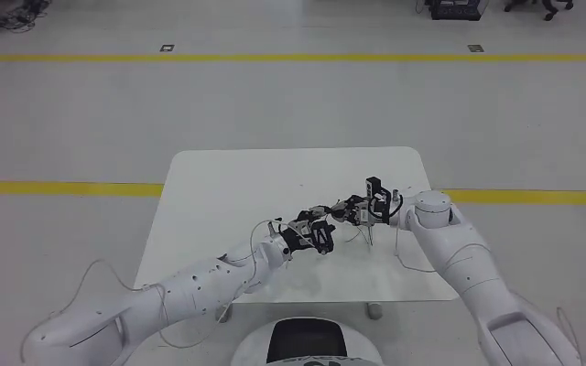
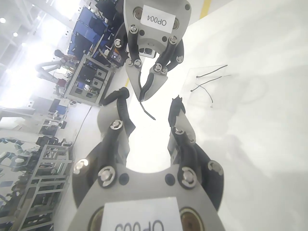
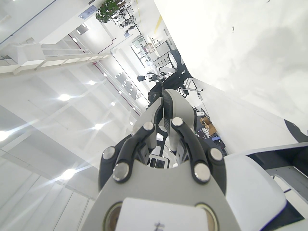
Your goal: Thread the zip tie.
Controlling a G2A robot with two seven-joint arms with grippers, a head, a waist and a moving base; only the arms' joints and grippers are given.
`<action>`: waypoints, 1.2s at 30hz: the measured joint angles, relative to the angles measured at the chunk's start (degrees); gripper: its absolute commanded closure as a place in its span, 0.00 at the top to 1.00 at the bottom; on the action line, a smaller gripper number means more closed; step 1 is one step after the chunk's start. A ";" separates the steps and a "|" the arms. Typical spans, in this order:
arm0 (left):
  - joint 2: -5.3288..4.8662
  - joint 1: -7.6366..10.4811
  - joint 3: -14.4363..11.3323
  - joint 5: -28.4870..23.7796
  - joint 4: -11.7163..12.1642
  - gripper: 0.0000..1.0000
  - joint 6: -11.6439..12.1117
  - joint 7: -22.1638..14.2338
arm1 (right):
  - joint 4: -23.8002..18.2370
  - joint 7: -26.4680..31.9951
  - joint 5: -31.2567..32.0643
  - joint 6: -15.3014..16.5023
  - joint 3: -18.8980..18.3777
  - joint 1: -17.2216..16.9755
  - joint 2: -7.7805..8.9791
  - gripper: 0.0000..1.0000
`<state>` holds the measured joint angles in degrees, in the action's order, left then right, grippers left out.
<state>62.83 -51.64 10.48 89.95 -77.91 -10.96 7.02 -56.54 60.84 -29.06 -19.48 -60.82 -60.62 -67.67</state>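
The two grippers meet tip to tip just to the 3 o'clock side of the middle of the surface (image 1: 229, 183). The right gripper (image 3: 160, 93) is on the arm that enters from 5 o'clock. Its fingers are pinched tight on a black zip tie (image 2: 147, 111), whose loose tail pokes out past the tips. The left gripper (image 2: 150, 96), on the arm from 7 o'clock, has its fingers about half open and holds nothing. The tail appears in the gap between them. Three spare ties (image 2: 208, 72) lie flat on the surface nearby.
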 measured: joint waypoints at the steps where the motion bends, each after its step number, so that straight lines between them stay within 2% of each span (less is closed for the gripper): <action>1: 0.02 -0.04 0.05 0.00 0.01 0.28 -0.03 -0.02 | -0.02 -0.03 -0.03 0.00 0.03 0.00 0.02 0.00; 9: 0.11 -0.20 0.29 0.00 0.18 0.22 -0.12 0.03 | -0.05 -0.16 -0.30 0.00 0.30 -0.03 0.18 0.00; 16: 0.12 -0.31 0.43 0.00 0.31 0.05 -0.29 0.20 | 0.06 -0.24 -0.39 0.00 0.65 0.07 0.28 0.00; 22: 0.13 -0.41 0.52 0.00 0.34 0.04 -0.42 0.25 | 0.21 -0.15 -0.60 0.00 0.91 0.12 0.35 0.00; 23: 0.13 -0.41 0.52 0.00 0.35 0.00 -0.45 0.26 | 0.25 -0.13 -0.64 0.00 0.96 0.14 0.36 0.00; 26: 0.14 -0.40 0.52 0.00 0.37 0.00 -0.50 0.21 | 0.36 -0.04 -0.74 0.00 1.08 0.18 0.39 0.00; 27: 0.14 -0.41 0.52 0.00 0.38 0.00 -0.50 0.19 | 0.39 -0.01 -0.76 0.00 1.12 0.20 0.40 0.05; 28: 0.15 -0.43 0.53 0.00 0.39 0.00 -0.51 0.16 | 0.42 0.03 -0.76 0.00 1.17 0.23 0.41 0.47; 29: 0.15 -0.46 0.56 0.00 0.39 0.00 -0.51 0.13 | 0.46 0.07 -0.75 0.00 1.21 0.26 0.42 1.00; 32: 0.14 -0.84 1.16 -0.17 0.47 0.00 -0.71 -0.22 | 0.72 0.08 -0.74 0.00 1.27 0.37 0.48 1.00; 36: -0.16 -2.07 3.67 -3.15 -0.01 0.00 0.00 -0.38 | 0.86 -0.17 -0.36 0.47 0.83 0.36 0.73 1.00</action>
<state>62.68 -53.71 14.14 86.81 -77.92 -10.96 6.64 -55.68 60.67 -29.43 -19.01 -59.99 -60.26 -66.94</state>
